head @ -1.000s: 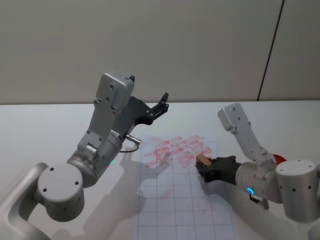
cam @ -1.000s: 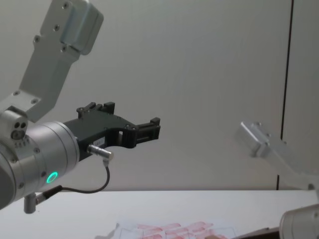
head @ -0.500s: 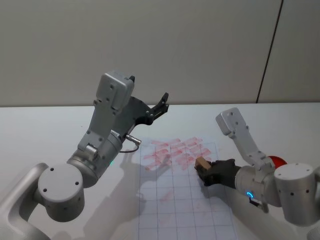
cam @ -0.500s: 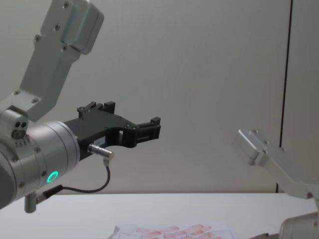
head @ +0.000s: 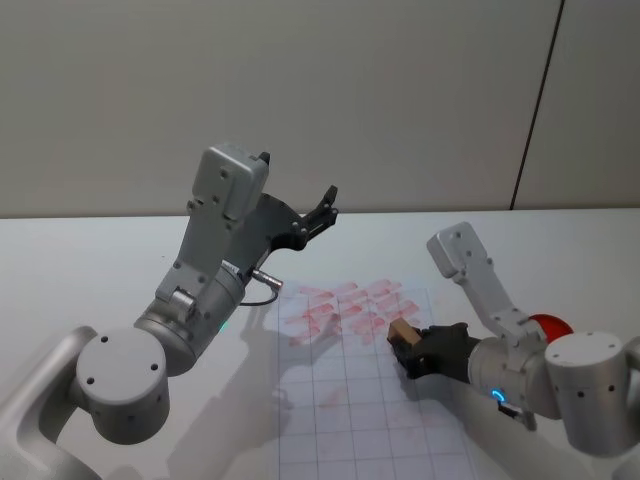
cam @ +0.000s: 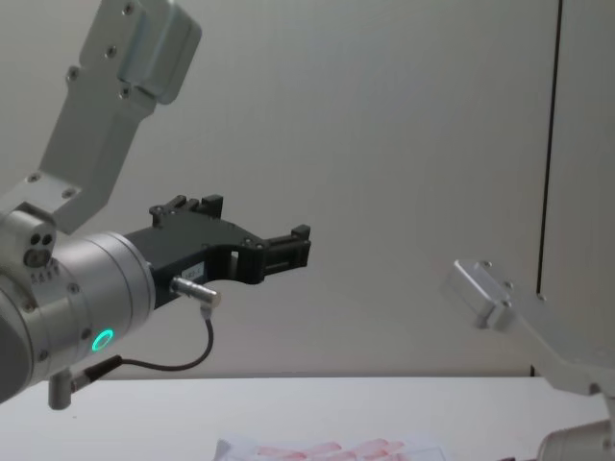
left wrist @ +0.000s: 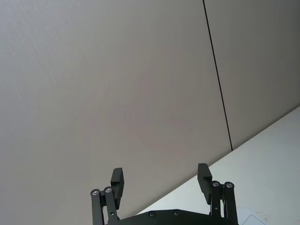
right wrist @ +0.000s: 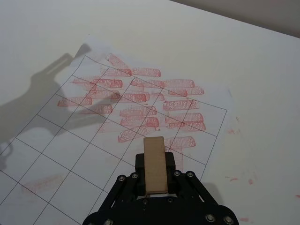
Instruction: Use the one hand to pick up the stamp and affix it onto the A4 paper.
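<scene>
Pickup's done imo: black blocky right pincer [head: 408,343] grips the small light-brown wooden stamp [right wrist: 154,161] over the white gridded A4 paper [head: 345,405], right side, well back from the worktop [head: 80,262] front edge. Press left to do; contact unclear. Left pincer [left wrist: 159,180] parked high, gaping wide.

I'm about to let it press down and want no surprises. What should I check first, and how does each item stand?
1. Stamp held by right gripper: ok, jaws shut on it.
2. Stamp over A4 paper: ok, above its right side, beside the red prints.
3. Room left to print: ok, blank cells in the nearer rows.
4. Left gripper out of the way: ok, raised, open, away from the sheet.
5. Stamp face touching paper: cannot tell.
</scene>
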Motion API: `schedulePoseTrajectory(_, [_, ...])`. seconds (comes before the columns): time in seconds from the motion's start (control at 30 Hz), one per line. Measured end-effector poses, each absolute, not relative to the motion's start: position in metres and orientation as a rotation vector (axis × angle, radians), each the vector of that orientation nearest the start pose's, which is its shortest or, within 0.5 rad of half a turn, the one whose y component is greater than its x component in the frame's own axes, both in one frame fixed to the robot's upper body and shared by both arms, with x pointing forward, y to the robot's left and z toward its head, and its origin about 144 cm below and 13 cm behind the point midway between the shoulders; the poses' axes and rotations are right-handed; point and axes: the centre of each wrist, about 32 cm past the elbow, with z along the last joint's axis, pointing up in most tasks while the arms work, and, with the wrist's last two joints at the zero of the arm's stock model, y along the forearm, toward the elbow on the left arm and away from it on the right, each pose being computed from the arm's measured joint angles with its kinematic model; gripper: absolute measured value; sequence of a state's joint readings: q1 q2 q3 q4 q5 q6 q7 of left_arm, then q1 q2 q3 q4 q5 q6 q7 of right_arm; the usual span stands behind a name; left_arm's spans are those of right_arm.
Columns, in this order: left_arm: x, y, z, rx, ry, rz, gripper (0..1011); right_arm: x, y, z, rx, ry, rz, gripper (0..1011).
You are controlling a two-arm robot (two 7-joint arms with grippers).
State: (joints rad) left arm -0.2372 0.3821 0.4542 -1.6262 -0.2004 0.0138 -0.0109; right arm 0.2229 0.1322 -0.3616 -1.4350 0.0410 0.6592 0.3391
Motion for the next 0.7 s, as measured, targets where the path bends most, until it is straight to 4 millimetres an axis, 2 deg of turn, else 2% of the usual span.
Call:
schedulePoseTrajectory(0.4, [0.492,0.198,1.204,0.061,-0.268,1.124,1002,0.503,-0.158,1.155,-0.563,0.346,-0.911,220])
schedulePoseTrajectory(0.7, [0.492,0.198,1.204,0.061,-0.268,1.124,1001,0.501,-0.16,1.166,-0.509,0.32,-0.926,220])
